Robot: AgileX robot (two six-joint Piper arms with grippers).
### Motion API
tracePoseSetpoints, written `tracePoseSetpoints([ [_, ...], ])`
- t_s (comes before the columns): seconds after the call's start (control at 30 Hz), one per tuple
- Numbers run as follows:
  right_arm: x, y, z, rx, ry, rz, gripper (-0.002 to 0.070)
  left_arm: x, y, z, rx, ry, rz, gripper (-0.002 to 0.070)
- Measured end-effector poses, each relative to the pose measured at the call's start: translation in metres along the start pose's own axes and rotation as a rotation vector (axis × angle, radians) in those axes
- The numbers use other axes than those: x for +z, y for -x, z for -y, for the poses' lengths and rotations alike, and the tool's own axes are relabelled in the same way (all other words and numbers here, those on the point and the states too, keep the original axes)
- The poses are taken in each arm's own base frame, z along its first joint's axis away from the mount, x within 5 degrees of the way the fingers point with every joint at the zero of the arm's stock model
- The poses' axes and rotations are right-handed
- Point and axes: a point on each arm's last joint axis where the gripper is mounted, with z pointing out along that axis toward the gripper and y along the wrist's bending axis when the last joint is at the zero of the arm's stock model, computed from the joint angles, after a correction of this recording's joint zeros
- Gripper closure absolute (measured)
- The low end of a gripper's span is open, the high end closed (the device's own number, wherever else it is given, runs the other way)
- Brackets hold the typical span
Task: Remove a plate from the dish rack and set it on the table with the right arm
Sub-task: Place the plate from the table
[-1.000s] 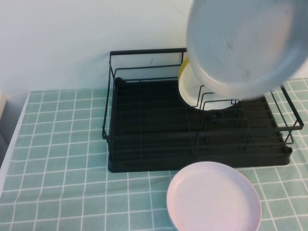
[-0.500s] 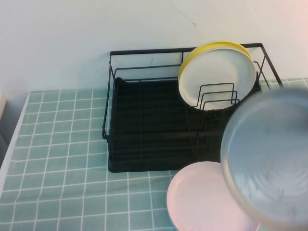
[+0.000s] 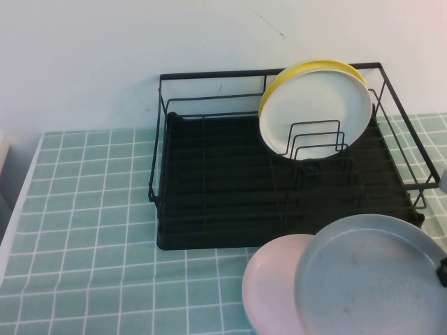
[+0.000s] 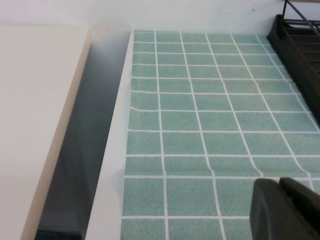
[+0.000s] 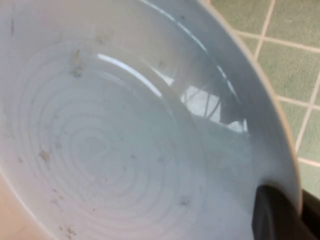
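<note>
High view: grey plate [image 3: 370, 276] face-up, nearly flat, in front of the dish rack [image 3: 209, 181], overlapping the pink plate [image 3: 272, 283]; right gripper [image 3: 442, 271] pinches its right rim. Left wrist: left gripper [image 4: 285, 210] over the table [image 4: 200, 120], fingers together. Right wrist: plate fills view, fingertip [image 5: 277, 215] on rim.

Plate [image 5: 100, 145] glossy glazed ceramic, speckled; dish rack [image 3: 223, 174] matt black wire; table [image 4: 200, 125] matt tile-print.

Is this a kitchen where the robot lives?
Probably a pretend kitchen counter. A black dish rack holds a yellow-backed plate on a green tiled table. The right pincer grips the grey plate over a pink plate; the left pincer waits by the table's edge.
</note>
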Motion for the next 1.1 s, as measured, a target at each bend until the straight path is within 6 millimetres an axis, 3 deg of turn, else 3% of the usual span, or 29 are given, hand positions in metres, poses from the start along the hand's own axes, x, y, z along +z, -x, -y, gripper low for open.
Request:
tracePoseSetpoints([
  [0.4, 0.059, 0.017, 0.021, 0.159, 0.024, -0.049, 0.0666, 0.000, 0.000, 0.000, 0.000, 0.000, 0.000, 0.0676],
  [0.53, 0.065, 0.019, 0.020, 0.178, 0.041, -0.038, 0.0666, 0.000, 0.000, 0.000, 0.000, 0.000, 0.000, 0.0676],
  [0.83, 0.078, 0.030, -0.003, 0.076, 0.059, -0.024, 0.0666, 0.000, 0.000, 0.000, 0.000, 0.000, 0.000, 0.0676],
  [1.1, 0.091, 0.045, -0.006, 0.047, 0.085, -0.077, 0.0640, 0.000, 0.000, 0.000, 0.000, 0.000, 0.000, 0.0676],
])
